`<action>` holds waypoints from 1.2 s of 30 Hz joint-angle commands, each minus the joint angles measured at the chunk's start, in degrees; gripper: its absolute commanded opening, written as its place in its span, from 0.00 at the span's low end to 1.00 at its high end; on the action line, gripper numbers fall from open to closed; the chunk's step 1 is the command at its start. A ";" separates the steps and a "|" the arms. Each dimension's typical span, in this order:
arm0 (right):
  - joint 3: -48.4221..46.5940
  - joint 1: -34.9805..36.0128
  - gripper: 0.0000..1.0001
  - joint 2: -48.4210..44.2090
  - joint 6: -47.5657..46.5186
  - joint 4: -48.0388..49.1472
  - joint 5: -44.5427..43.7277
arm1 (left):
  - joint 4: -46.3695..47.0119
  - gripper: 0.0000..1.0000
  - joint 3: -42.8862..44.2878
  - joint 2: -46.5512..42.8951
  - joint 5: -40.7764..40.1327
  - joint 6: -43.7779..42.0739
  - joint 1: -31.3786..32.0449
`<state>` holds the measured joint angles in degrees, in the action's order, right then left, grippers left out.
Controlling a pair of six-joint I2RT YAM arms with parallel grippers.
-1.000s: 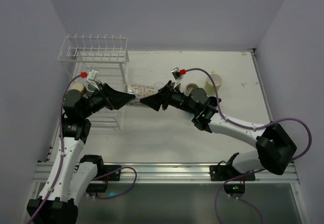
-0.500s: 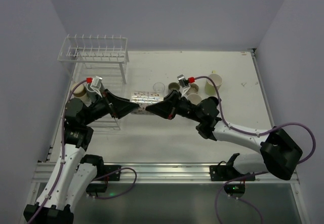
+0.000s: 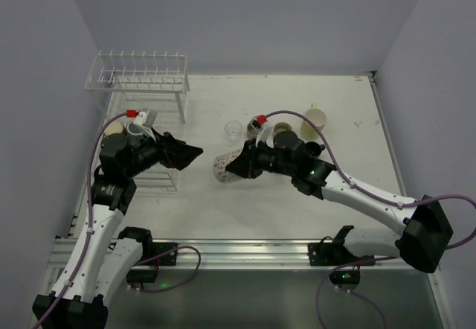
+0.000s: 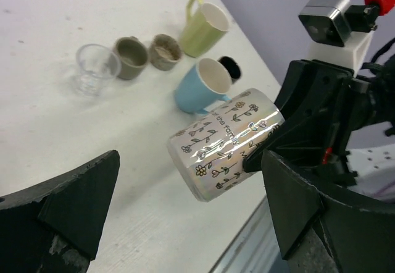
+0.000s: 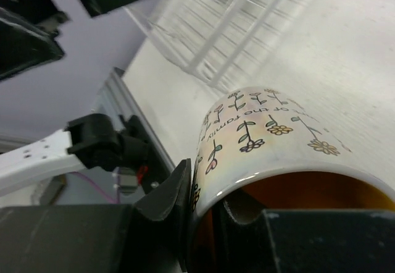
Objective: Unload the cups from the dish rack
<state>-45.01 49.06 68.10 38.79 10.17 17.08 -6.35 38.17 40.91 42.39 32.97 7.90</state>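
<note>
My right gripper (image 3: 239, 167) is shut on the rim of a white flower-print mug (image 3: 226, 167) with an orange inside. It holds the mug tilted above the table. In the right wrist view one finger (image 5: 166, 202) is outside the mug's (image 5: 271, 140) wall and the other is inside. My left gripper (image 3: 187, 152) is open and empty, left of the mug and apart from it. The mug (image 4: 225, 143) shows between and beyond its fingers (image 4: 74, 205). The white wire dish rack (image 3: 137, 76) stands at the back left, and a tan cup (image 3: 113, 129) sits on its lower tray.
On the table stand a clear glass (image 3: 233, 129), two tan cups (image 3: 257, 126) (image 3: 282, 130), a yellow-green mug (image 3: 314, 118) and a black cup (image 3: 312, 149). A light blue mug (image 4: 200, 86) shows in the left wrist view. The rail (image 3: 245, 251) runs along the near edge.
The left gripper has let go of the flower mug. The right gripper has carried the mug nearer and tilted it.
</note>
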 commanded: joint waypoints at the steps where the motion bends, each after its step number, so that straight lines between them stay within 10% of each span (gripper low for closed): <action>1: -12.97 -0.01 0.00 4.73 -10.89 -13.65 -5.29 | -8.58 1.00 5.15 -1.79 -12.30 -10.20 -0.17; 12: -36.96 0.16 0.00 28.65 -24.98 -38.63 -18.30 | -12.90 1.00 3.41 -4.87 -35.25 -15.83 0.27; 29: -38.31 2.45 0.01 38.69 -36.06 -39.62 -29.38 | -16.14 1.00 5.76 -1.10 -51.34 -16.01 0.18; 36: -35.94 2.62 0.45 36.24 -37.90 -36.99 -32.64 | -17.12 1.00 7.00 2.69 -55.74 -12.06 0.10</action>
<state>-81.60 51.40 107.59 3.70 -29.71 -12.51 -23.38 42.24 43.07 -8.36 18.85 7.94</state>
